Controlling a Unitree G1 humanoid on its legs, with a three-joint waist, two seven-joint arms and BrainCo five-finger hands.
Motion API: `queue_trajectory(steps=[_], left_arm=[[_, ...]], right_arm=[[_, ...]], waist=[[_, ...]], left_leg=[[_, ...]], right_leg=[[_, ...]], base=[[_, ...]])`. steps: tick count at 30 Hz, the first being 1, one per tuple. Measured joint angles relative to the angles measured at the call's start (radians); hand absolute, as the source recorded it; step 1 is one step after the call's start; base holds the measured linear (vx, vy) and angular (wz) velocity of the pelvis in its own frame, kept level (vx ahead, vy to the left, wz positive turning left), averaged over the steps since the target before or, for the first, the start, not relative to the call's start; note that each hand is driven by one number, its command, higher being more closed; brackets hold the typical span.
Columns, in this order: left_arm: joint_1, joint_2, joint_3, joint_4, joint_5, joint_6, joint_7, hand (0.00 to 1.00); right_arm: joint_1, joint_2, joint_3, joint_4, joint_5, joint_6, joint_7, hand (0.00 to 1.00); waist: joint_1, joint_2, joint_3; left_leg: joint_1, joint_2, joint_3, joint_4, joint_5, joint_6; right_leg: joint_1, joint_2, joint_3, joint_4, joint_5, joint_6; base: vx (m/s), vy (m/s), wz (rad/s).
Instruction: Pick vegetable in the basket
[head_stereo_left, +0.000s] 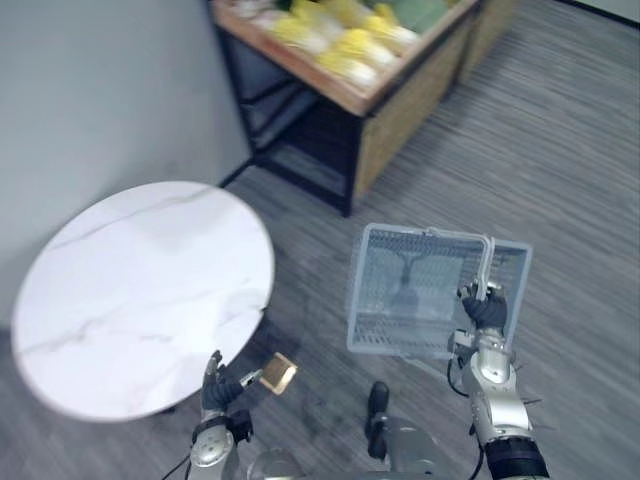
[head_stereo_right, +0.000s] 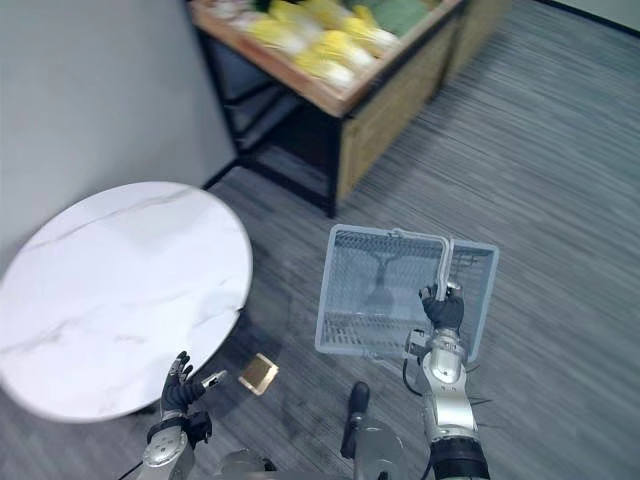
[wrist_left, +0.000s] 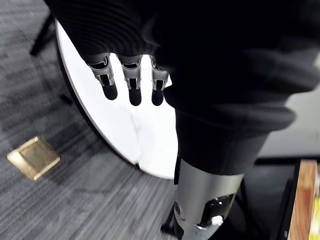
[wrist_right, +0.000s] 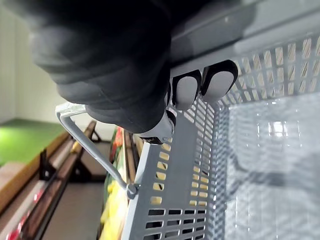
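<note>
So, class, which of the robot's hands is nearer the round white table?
Left. The left hand hovers at the table's near edge; the right hand is farther off to the right, fingers curled round the basket handle.

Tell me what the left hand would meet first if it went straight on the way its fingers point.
Most likely the round white table. The left hand hangs low beside it with its relaxed fingers aimed at the near rim. Depth is unclear, so it could slip just under the top.
</note>
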Motion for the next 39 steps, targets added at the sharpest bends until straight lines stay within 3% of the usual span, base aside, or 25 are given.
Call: queue_trajectory(steps=[3,5,6,8,10,11,14,15,16,18,20,21,22,23,25,26,28,30,33,34,35,36,37,38,39], left_arm=[[-0.044,0.001,-0.032,0.020,0.023,0.006,-0.022,0.00],[-0.072,-0.002,-0.056,0.030,0.028,0.015,-0.028,0.00],[-0.071,-0.001,-0.055,0.028,0.026,0.015,-0.037,0.00],[-0.065,-0.001,-0.057,0.024,0.024,0.015,-0.039,0.00],[-0.056,0.000,-0.056,-0.012,0.007,0.014,-0.037,0.00],[-0.043,0.000,-0.056,-0.024,0.004,0.014,-0.037,0.00],[0.004,-0.006,-0.067,-0.084,0.005,0.012,-0.038,0.00],[0.017,-0.007,-0.068,-0.105,0.005,0.012,-0.038,0.00],[0.024,-0.006,-0.063,-0.129,0.005,0.012,-0.037,0.00],[0.057,-0.001,-0.043,-0.169,0.005,0.011,-0.033,0.00],[0.065,-0.002,-0.045,-0.183,0.005,0.007,-0.033,0.00],[0.069,-0.001,-0.053,-0.183,0.005,0.008,-0.034,0.00],[0.069,0.000,-0.055,-0.183,0.005,0.009,-0.034,0.00],[0.068,-0.002,-0.066,-0.184,0.005,0.012,-0.033,0.00],[0.068,-0.002,-0.068,-0.200,0.005,0.012,-0.019,0.00],[0.064,0.001,-0.065,-0.210,0.005,0.010,-0.015,0.00],[0.051,0.013,-0.066,-0.208,0.005,0.012,-0.015,0.00],[0.026,0.021,-0.073,-0.193,0.004,0.012,-0.017,0.00],[-0.031,0.023,-0.088,-0.149,0.006,0.016,-0.016,0.00],[-0.039,0.023,-0.089,-0.147,0.008,0.015,-0.015,0.00],[-0.036,0.026,-0.088,-0.147,0.010,0.014,-0.014,0.00],[-0.025,0.029,-0.088,-0.145,0.015,0.017,-0.011,0.00],[-0.026,0.000,-0.085,-0.148,0.028,0.019,-0.003,0.00],[-0.025,-0.010,-0.073,-0.170,0.032,0.018,0.005,0.00],[-0.022,-0.032,-0.044,-0.205,0.035,0.018,0.010,0.00]], right_arm=[[0.009,0.005,-0.002,-0.042,0.035,-0.002,0.007,1.00],[0.041,0.007,0.000,-0.092,0.047,-0.003,0.015,1.00],[0.053,0.008,0.008,-0.117,0.046,-0.008,0.016,1.00],[0.044,0.013,0.008,-0.128,0.048,-0.024,0.013,1.00],[0.035,0.012,0.008,-0.151,0.057,-0.037,0.010,1.00],[0.035,0.012,0.010,-0.151,0.056,-0.039,0.011,1.00],[0.036,-0.013,0.008,-0.150,0.057,-0.039,0.011,1.00],[0.036,-0.021,0.009,-0.147,0.056,-0.039,0.011,1.00],[0.033,-0.029,0.011,-0.131,0.054,-0.038,0.011,1.00],[0.035,-0.025,0.048,-0.090,0.055,-0.033,0.000,1.00],[0.045,-0.023,0.076,-0.059,0.053,-0.029,0.005,1.00],[0.047,-0.013,0.101,-0.038,0.052,-0.022,0.024,1.00],[0.049,-0.005,0.115,-0.028,0.052,-0.018,0.028,1.00],[0.068,0.018,0.127,-0.025,0.052,0.004,0.044,1.00],[0.096,0.050,0.166,-0.025,0.049,0.006,0.066,1.00],[0.091,0.061,0.183,-0.025,0.041,0.006,0.076,1.00],[0.088,0.061,0.196,-0.025,0.024,0.004,0.091,1.00],[0.081,0.053,0.193,-0.025,0.023,0.001,0.103,1.00],[0.078,0.028,0.164,-0.025,0.021,0.000,0.106,1.00],[0.084,0.031,0.155,-0.020,0.013,0.003,0.104,1.00],[0.091,0.034,0.156,-0.020,0.012,0.004,0.104,1.00],[0.103,0.040,0.154,-0.015,0.010,0.004,0.103,1.00],[0.100,0.025,0.147,-0.005,0.010,0.006,0.100,1.00],[0.094,0.026,0.150,-0.005,0.011,0.006,0.098,1.00],[0.083,0.030,0.165,-0.007,0.012,0.006,0.088,1.00]], waist=[[-0.037,0.006,0.003],[-0.042,0.011,0.014],[-0.033,0.018,0.028],[-0.011,0.029,0.032],[0.021,0.033,0.056],[0.026,0.034,0.056],[0.044,0.047,0.062],[0.055,0.063,0.057],[0.078,0.089,0.054],[0.104,0.055,0.036],[0.125,0.032,0.028],[0.121,0.026,0.031],[0.117,0.023,0.033],[0.118,0.015,0.037],[0.104,0.015,0.037],[0.089,0.011,0.037],[0.084,-0.004,0.032],[0.065,-0.017,0.025],[0.031,-0.020,0.023],[0.024,-0.024,0.021],[0.020,-0.028,0.018],[0.007,-0.016,0.007],[0.013,0.061,-0.012],[0.018,0.070,-0.012],[0.044,0.070,-0.009]], left_leg=[[0.004,0.053,-0.019,0.099,0.009,0.008],[-0.055,0.122,-0.092,0.379,0.088,0.140],[-0.119,0.140,-0.190,0.563,0.201,0.236],[-0.209,0.074,-0.343,0.705,0.125,0.166],[-0.362,-0.078,-0.486,0.703,0.020,0.154],[-0.395,-0.105,-0.502,0.667,0.006,0.149],[-0.512,-0.214,-0.579,0.342,0.023,0.088],[-0.520,-0.225,-0.608,0.206,0.061,0.032],[-0.525,-0.215,-0.615,0.104,0.140,0.016],[-0.513,-0.267,-0.595,0.136,0.158,0.106],[-0.493,-0.291,-0.543,0.182,0.119,0.188],[-0.451,-0.313,-0.531,0.208,0.075,0.206],[-0.420,-0.323,-0.522,0.215,0.059,0.215],[-0.335,-0.342,-0.507,0.210,0.031,0.230],[-0.205,-0.340,-0.506,0.158,-0.006,0.255],[-0.143,-0.329,-0.521,0.115,-0.036,0.278],[-0.078,-0.313,-0.529,0.071,-0.050,0.270],[-0.034,-0.304,-0.577,0.039,-0.060,0.252],[0.037,-0.300,-0.721,0.031,-0.089,0.202],[0.079,-0.297,-0.779,0.051,-0.112,0.166],[0.098,-0.294,-0.808,0.073,-0.123,0.155],[0.110,-0.276,-0.857,0.159,-0.139,0.140],[0.050,-0.219,-0.868,0.320,-0.106,0.089],[0.005,-0.212,-0.862,0.419,-0.037,0.049],[-0.069,-0.199,-0.800,0.593,0.190,0.037]], right_leg=[[0.001,0.060,0.053,0.044,-0.052,-0.011],[0.065,0.102,0.104,0.043,-0.084,-0.035],[0.123,0.116,0.152,0.030,-0.102,-0.046],[0.159,0.136,0.228,0.029,-0.134,-0.075],[0.198,0.132,0.326,0.029,-0.169,-0.084],[0.208,0.130,0.347,0.029,-0.179,-0.082],[0.266,0.115,0.432,-0.006,-0.217,-0.061],[0.274,0.115,0.457,-0.017,-0.225,-0.048],[0.291,0.125,0.502,-0.024,-0.247,-0.027],[0.306,0.082,0.555,0.002,-0.314,-0.002],[0.241,0.068,0.551,0.247,-0.411,0.149],[0.168,0.064,0.540,0.489,-0.426,0.306],[0.137,0.059,0.527,0.615,-0.415,0.315],[0.084,0.030,0.476,0.814,-0.399,0.307],[-0.002,-0.024,0.345,0.934,-0.389,0.211],[-0.059,-0.037,0.272,0.903,-0.399,0.153],[-0.124,-0.038,0.197,0.744,-0.411,0.127],[-0.172,-0.016,0.176,0.507,-0.360,0.106],[-0.170,0.013,0.285,0.052,-0.118,0.135],[-0.157,0.011,0.308,-0.028,-0.045,0.121],[-0.143,0.011,0.307,-0.048,-0.017,0.102],[-0.113,0.013,0.287,-0.020,0.139,0.083],[-0.103,0.075,0.223,0.039,0.088,0.054],[-0.087,0.087,0.204,0.058,0.051,0.041],[-0.034,0.108,0.204,0.062,0.001,0.019]], base=[[0.27,-0.131,-0.80],[0.32,-0.138,-0.84],[0.26,-0.060,-0.85],[0.29,0.062,-1.15],[0.29,0.134,-1.28],[0.29,0.144,-1.03],[0.36,0.198,-0.81],[0.41,0.271,-0.93],[0.59,0.367,-1.14],[0.57,0.327,-0.89],[0.61,0.250,-0.46],[0.43,0.150,-0.22],[0.54,0.184,-0.16],[0.55,0.165,-0.12],[0.62,0.164,-0.15],[0.39,0.073,-0.10],[0.52,0.038,0.00],[0.66,0.000,0.38],[0.60,-0.101,0.92],[0.69,-0.199,1.15],[0.73,-0.276,1.30],[0.75,-0.300,1.08],[0.75,-0.292,0.96],[0.86,-0.314,0.32],[0.70,-0.250,0.27]])
